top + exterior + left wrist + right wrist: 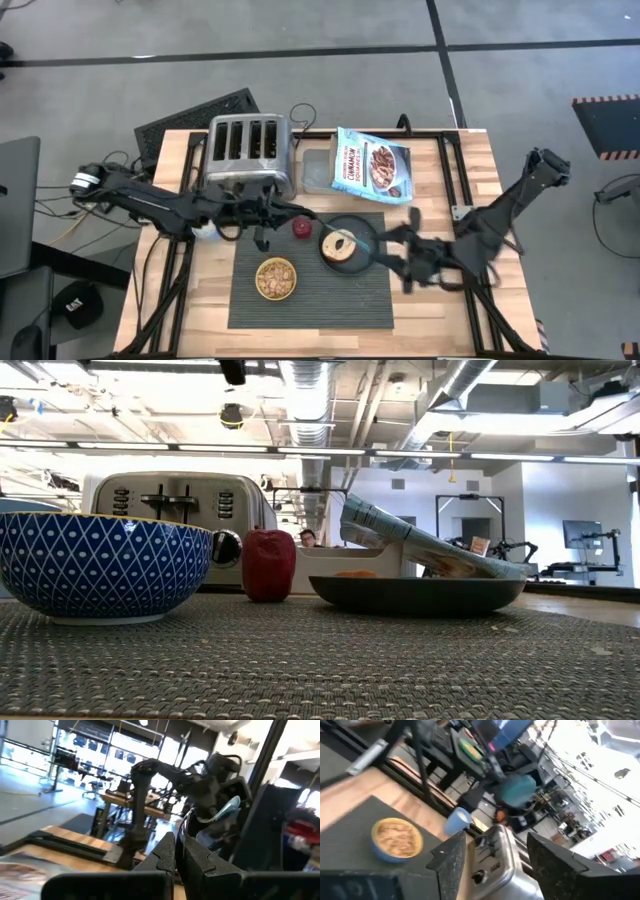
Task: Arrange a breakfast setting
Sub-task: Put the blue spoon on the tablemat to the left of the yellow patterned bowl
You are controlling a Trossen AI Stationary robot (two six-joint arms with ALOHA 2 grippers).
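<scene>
Placemat (340, 295) sits centre-near on the table (440, 300), dark grey and ribbed. Bowl (276, 279) is on the mat's left half, filled with cereal; in the low view its blue diamond-pattern outside (100, 565) fills the left. Apple (300, 228) stands at the mat's far edge, between bowl and plate, just right of the left gripper. Plate (365, 240) is on the mat's far right corner with the bagel (338, 245) lying on its left part. Cup (207, 232) is off the mat to the left, mostly hidden under the left arm; the right wrist view shows it as a blue cup (456, 820) on bare wood beside the toaster. Spoon is in the left gripper, reaching out over the plate.

Left gripper (260, 238) hangs over the mat's far left corner, near the front of the toaster (247, 150); fingers (167, 855) pressed together, the spoon between them. Right gripper (405, 262) is at the mat's right edge, just right of the plate, fingers (447, 857) spread apart and holding nothing.

Cereal box (372, 165) lies flat on the far side of the table, right of the toaster and behind the plate. Low view: a person's head (308, 538) shows far back in the room, behind the apple.
</scene>
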